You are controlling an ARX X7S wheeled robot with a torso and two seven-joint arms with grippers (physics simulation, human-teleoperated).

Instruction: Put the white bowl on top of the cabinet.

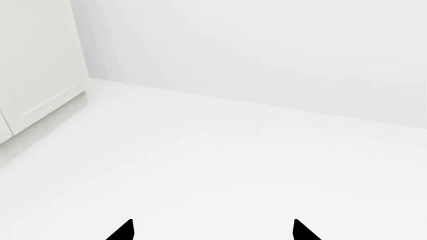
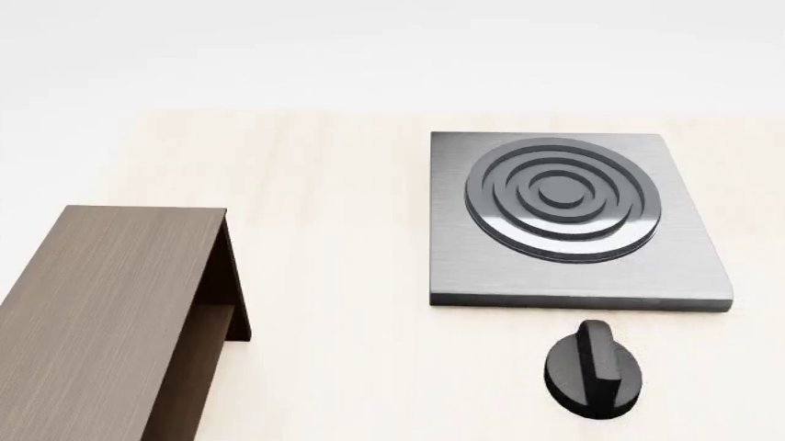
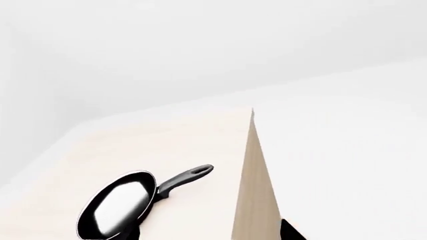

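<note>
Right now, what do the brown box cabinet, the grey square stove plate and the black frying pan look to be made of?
The dark brown box-shaped cabinet looks like matte wood or wood veneer: straight grain lines run along its top. The grey square stove plate looks like brushed metal, with fine streaks and soft highlights on its rings. The black frying pan looks like glossy coated metal, judging by its bright reflection; its handle could be plastic.

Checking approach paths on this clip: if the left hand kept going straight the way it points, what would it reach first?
Probably nothing close: ahead of the left hand lies only bare white floor, then the plain white wall. The white panelled cupboard stands off to one side. Depth is unclear.
</note>
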